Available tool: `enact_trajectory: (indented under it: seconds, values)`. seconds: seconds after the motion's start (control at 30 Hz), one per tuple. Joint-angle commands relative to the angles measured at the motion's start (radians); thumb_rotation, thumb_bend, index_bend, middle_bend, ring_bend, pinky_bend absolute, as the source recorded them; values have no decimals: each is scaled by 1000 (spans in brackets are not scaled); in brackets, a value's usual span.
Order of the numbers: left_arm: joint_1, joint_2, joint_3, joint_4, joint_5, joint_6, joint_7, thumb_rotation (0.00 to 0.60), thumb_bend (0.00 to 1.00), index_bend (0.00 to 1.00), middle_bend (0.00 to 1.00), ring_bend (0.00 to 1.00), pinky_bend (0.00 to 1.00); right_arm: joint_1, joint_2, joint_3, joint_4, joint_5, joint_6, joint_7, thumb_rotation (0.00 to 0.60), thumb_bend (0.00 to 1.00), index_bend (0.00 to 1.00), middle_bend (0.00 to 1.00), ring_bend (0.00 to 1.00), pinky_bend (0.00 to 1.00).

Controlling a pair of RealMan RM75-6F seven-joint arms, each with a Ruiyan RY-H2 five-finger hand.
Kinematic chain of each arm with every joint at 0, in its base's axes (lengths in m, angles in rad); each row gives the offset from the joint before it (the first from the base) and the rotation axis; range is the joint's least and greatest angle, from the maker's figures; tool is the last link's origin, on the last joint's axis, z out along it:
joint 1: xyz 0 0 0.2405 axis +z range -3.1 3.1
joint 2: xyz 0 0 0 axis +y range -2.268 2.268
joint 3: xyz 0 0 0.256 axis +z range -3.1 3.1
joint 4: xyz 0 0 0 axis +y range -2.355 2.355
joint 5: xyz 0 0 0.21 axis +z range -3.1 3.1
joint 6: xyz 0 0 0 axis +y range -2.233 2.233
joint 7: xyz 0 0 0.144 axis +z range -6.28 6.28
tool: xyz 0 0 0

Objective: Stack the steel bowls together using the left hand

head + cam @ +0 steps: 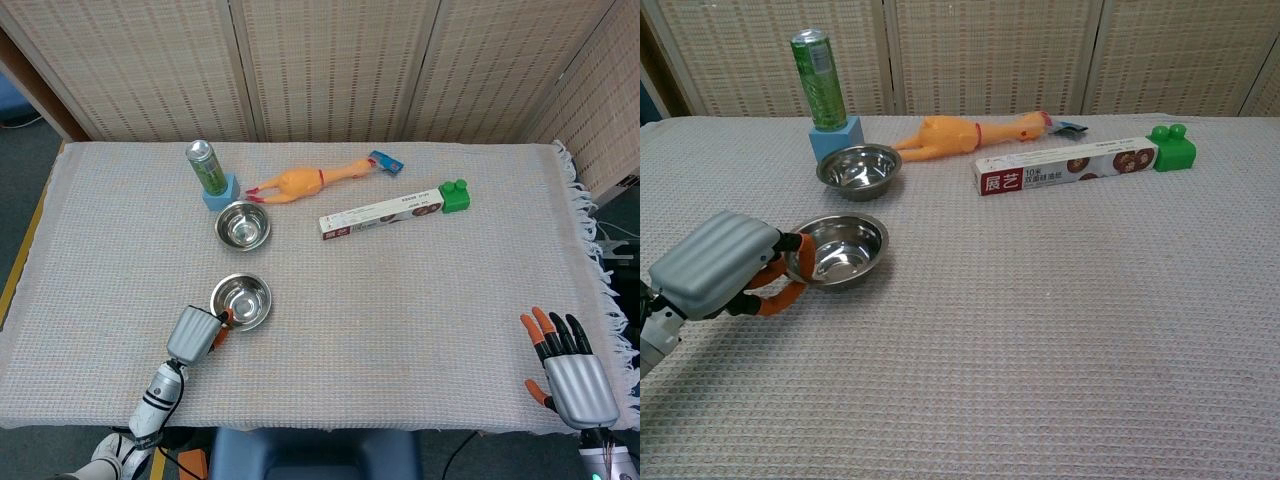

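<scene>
Two steel bowls sit on the grey cloth at the left. The far bowl (243, 225) (859, 169) stands by the blue block. The near bowl (241, 301) (845, 250) lies a short way in front of it, apart from it. My left hand (195, 333) (720, 262) is at the near bowl's left rim and pinches it, one orange fingertip hooked inside the bowl and others curled under the edge. My right hand (565, 375) hovers over the table's near right corner, fingers apart and holding nothing; the chest view does not show it.
A green can (205, 165) stands on a blue block (218, 192) just behind the far bowl. A rubber chicken (300, 181), a long box (382, 214) and a green brick (455, 195) lie along the back. The cloth's fringed edge (590, 230) runs down the right.
</scene>
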Motion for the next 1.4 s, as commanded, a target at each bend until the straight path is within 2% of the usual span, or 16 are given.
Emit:
enact_trajectory:
  seconds: [0.03,0.2,0.37,0.5,0.63,0.97,1.03,1.17,1.23,1.33,1.4]
  values:
    - [-25,-36,-19,53,-2,49,-44,600,617,753,1000,1000,1000,3,0,1,1,5,-7,0,600,115,0,0,0,0]
    - [-86,-39,-67,85,-24,91,-67,600,637,769,1000,1000,1000,9,-1,5,0,20,-19,-3,600,115,0,0,0,0]
    - [-187,-21,-126,103,-62,54,-38,600,639,773,1000,1000,1000,13,-1,9,0,33,-26,-6,600,115,0,0,0,0]
    - [-264,-22,-156,140,-91,-25,-12,600,639,774,1000,1000,1000,18,-3,18,0,54,-35,-8,600,115,0,0,0,0]
    - [-345,-43,-169,227,-118,-152,19,600,639,774,1000,1000,1000,24,-4,27,1,78,-45,-10,600,115,0,0,0,0]
    - [-418,-74,-170,340,-159,-301,28,600,635,765,1000,1000,1000,31,-3,45,2,120,-52,-11,600,115,0,0,0,0]
    - [-417,-76,-166,346,-163,-320,28,600,626,712,1000,1000,1000,31,-4,47,2,125,-50,-11,600,115,0,0,0,0]
    - [-423,-84,-163,359,-178,-388,57,600,568,422,1000,1000,1000,30,-3,45,0,123,-47,-13,600,115,0,0,0,0]
    - [-429,-86,-169,362,-190,-409,62,600,556,326,1000,1000,1000,29,-2,43,-2,120,-43,-11,600,115,0,0,0,0]
    - [-438,-86,-176,368,-205,-431,72,600,544,211,1000,1000,1000,27,0,43,-2,120,-37,-8,600,115,0,0,0,0]
    - [-444,-82,-180,371,-215,-431,76,600,542,179,1000,1000,1000,28,0,43,-1,124,-42,-9,600,115,0,0,0,0]
